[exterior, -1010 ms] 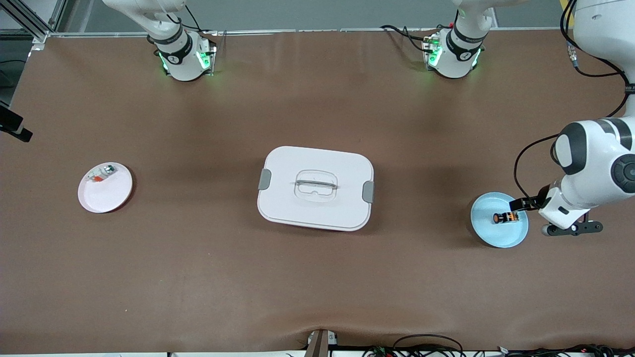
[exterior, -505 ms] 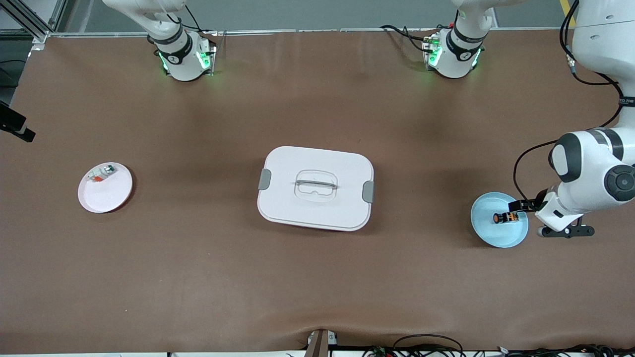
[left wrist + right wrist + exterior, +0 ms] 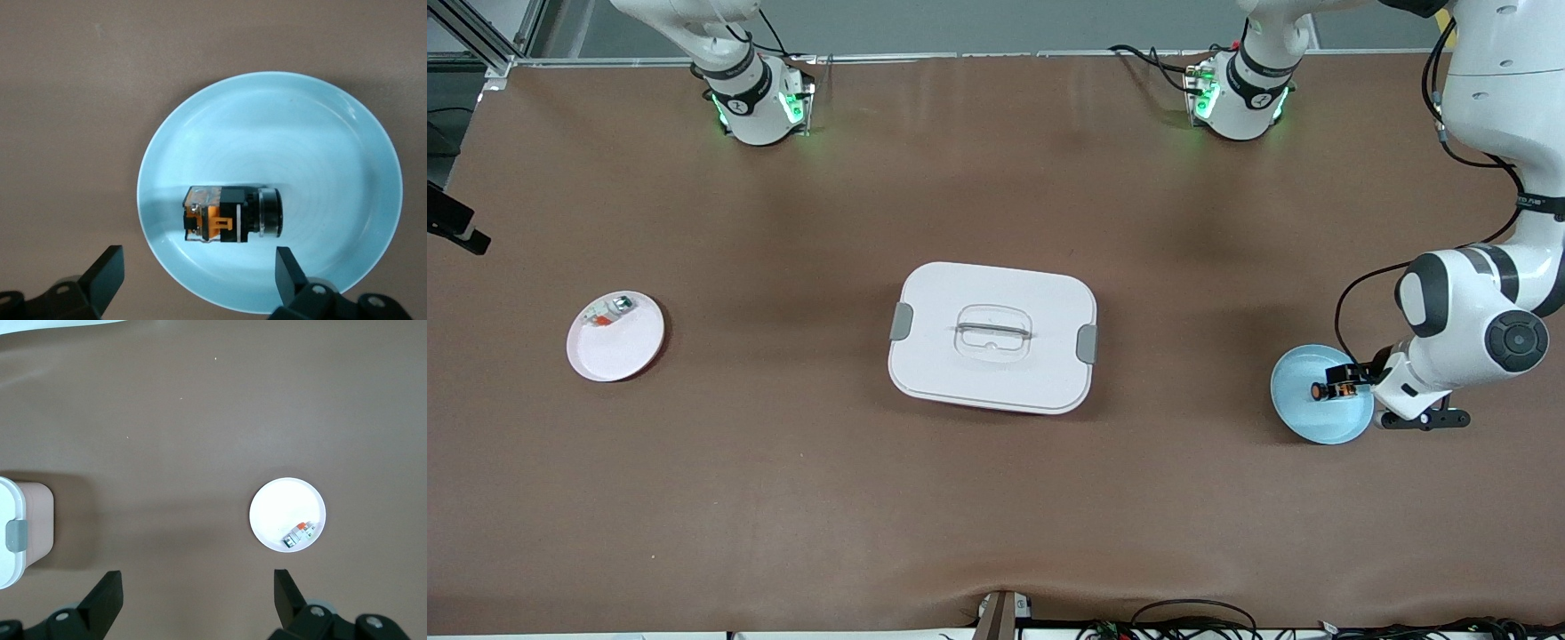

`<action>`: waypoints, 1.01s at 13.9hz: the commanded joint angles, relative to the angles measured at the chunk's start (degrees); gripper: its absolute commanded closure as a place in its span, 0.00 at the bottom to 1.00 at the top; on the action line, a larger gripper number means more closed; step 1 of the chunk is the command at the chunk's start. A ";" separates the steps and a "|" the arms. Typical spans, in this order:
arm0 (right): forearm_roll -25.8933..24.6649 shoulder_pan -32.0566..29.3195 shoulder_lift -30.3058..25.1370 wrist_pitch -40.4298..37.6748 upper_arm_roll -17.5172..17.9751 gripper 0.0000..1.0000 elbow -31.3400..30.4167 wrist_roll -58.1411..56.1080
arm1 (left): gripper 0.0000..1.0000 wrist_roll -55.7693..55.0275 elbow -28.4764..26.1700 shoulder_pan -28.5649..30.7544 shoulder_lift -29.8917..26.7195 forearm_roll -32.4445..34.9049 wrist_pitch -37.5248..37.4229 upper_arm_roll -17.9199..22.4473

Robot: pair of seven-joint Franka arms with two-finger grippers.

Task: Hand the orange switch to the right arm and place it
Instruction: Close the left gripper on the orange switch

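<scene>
— What's the table like from where you sit?

— You've got a brown mat over the table [image 3: 783, 498], slightly rippled at the edge nearest the front camera, with a grey floor strip and a metal frame corner past the arm bases. In the middle sits a white lidded box [image 3: 992, 337] with grey clips.

— And the orange switch?

— Your orange switch [image 3: 232, 213] lies on its side in the pale blue plate [image 3: 333, 133] at the left arm's end of the table (orange cap pointing toward the box).

— Is the left gripper on it?

— No. Your left gripper [image 3: 197, 277] hangs low over the plate with its fingers spread wide, one on either side of the switch and touching nothing.

— The right one?

— Your right gripper [image 3: 197, 597] waits high over bare mat, fingers just as wide apart and empty. Its camera looks down on the white plate [image 3: 270, 510] at the right arm's end, which carries a small whitish part [image 3: 298, 534] with orange and green bits.
</scene>
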 commanded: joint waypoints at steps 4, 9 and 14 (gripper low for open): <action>-0.20 0.12 -1.45 0.56 0.20 0.00 -1.30 0.71 | 0.00 0.72 0.30 0.59 1.88 -2.25 3.66 -1.35; -0.20 0.04 -1.36 0.56 0.20 0.00 -1.21 0.62 | 0.00 0.81 0.13 0.77 3.29 -2.34 5.08 -1.35; -0.20 0.21 -1.45 0.48 0.29 0.00 -1.21 0.62 | 0.00 0.81 0.04 0.86 3.90 -2.34 5.17 -1.43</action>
